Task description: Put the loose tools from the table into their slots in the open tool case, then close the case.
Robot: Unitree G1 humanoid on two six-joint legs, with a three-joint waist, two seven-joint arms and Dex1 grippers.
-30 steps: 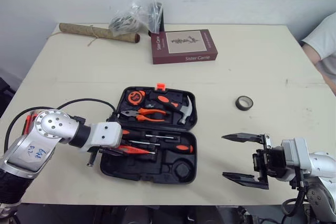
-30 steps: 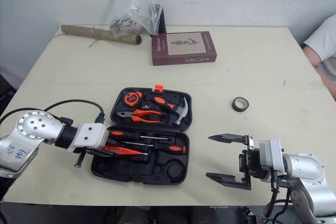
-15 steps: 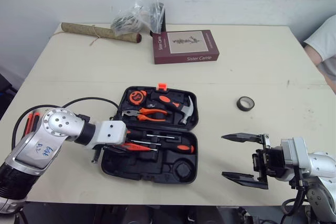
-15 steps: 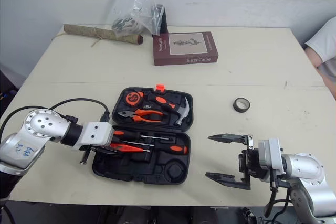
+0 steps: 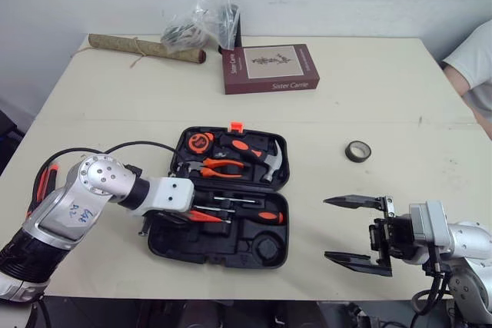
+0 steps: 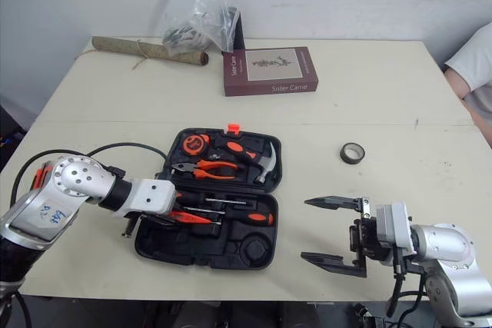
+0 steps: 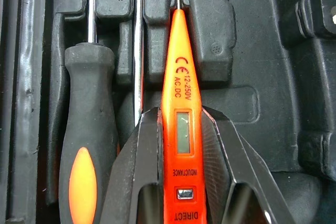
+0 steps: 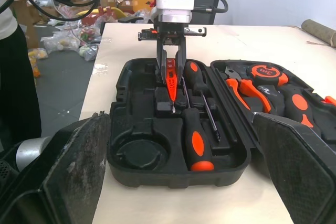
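Observation:
The black tool case (image 5: 163, 242) lies open at the table's middle. Its far half holds a tape measure, pliers (image 5: 219, 165) and a hammer (image 5: 270, 160). Screwdrivers (image 5: 261, 217) lie in the near half. My left gripper (image 5: 198, 215) is shut on an orange voltage tester (image 7: 179, 93). The tester hangs low over the near half, and its tip rests at a slot block beside a screwdriver shaft. A black tape roll (image 5: 357, 151) lies loose on the table, right of the case. My right gripper (image 5: 327, 228) stands open near the front edge, right of the case, holding nothing.
A maroon boxed book (image 5: 269, 67), a rolled mat (image 5: 144, 46) and a plastic bag (image 5: 201, 24) lie along the far side. A person's white sleeve (image 5: 473, 55) shows at the right edge. A black cable (image 5: 131, 146) loops from my left arm beside the case.
My left arm has moved right, carrying the tester further over the case's near half. My right gripper has stayed where it was, still open.

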